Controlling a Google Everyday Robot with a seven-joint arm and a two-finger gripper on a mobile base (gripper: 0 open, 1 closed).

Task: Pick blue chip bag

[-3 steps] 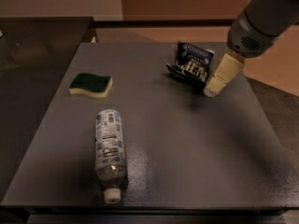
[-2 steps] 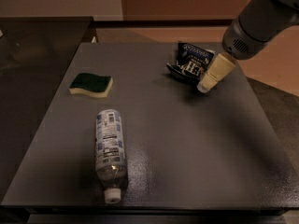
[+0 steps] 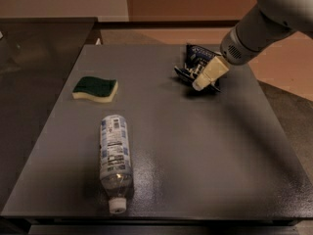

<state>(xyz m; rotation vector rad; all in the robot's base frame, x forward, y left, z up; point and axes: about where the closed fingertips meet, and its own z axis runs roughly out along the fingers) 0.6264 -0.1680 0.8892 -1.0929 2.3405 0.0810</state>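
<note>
The blue chip bag (image 3: 194,62) is a small crumpled navy foil bag with white lettering. It lies at the far right of the dark grey table (image 3: 195,151). My gripper (image 3: 205,78) comes in from the upper right on a grey arm. Its cream-coloured fingers (image 3: 211,71) lie over the bag's right half and hide part of it. I cannot tell whether the fingers touch the bag or hover just above it.
A green and yellow sponge (image 3: 96,89) lies at the left of the table. A clear plastic bottle (image 3: 115,160) with a blue-white label lies on its side at the front left, cap toward the front edge. A dark counter (image 3: 39,48) adjoins the table's left side.
My gripper has moved left and toward the bag, from beside its right edge to over its right half. The bag, sponge and bottle have not moved.
</note>
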